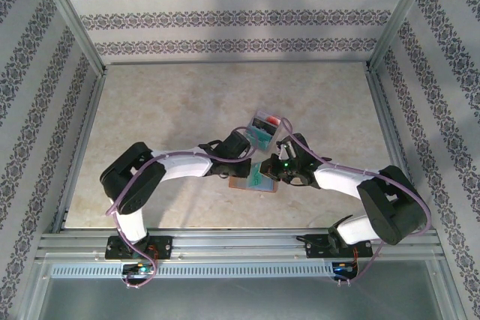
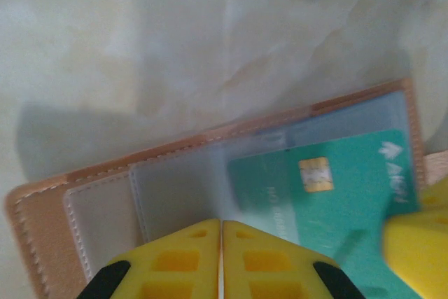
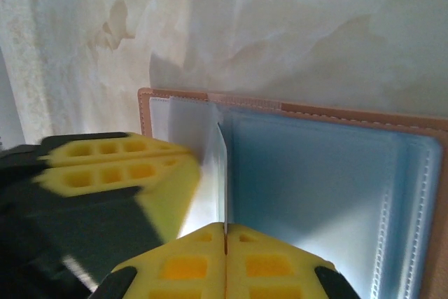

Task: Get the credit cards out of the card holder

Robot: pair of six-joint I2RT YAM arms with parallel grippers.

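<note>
My left gripper (image 2: 221, 260) has its fingers pressed together, tips over the clear sleeves (image 2: 175, 187) of the open card holder (image 2: 42, 222). My right gripper (image 3: 225, 265) is closed too, and a thin leaf (image 3: 222, 173) runs edge-on into its seam; card or sleeve, I cannot tell. A teal credit card (image 2: 350, 180) sits angled, partly out of its pocket. The holder lies on the pale table (image 2: 140, 47), near a clear tray (image 1: 264, 127).

A card holder (image 1: 253, 182) is lying open and flat on the table (image 1: 172, 110), near the front middle, with a small tray (image 1: 264, 127) sitting just behind it. One credit card (image 2: 329, 187) is lying tilted in the card holder's right half, partly tucked under a sleeve. The left gripper (image 2: 222, 223) is hovering over the card holder from the left and the right gripper (image 3: 225, 227) from the right, fingertips close together.
</note>
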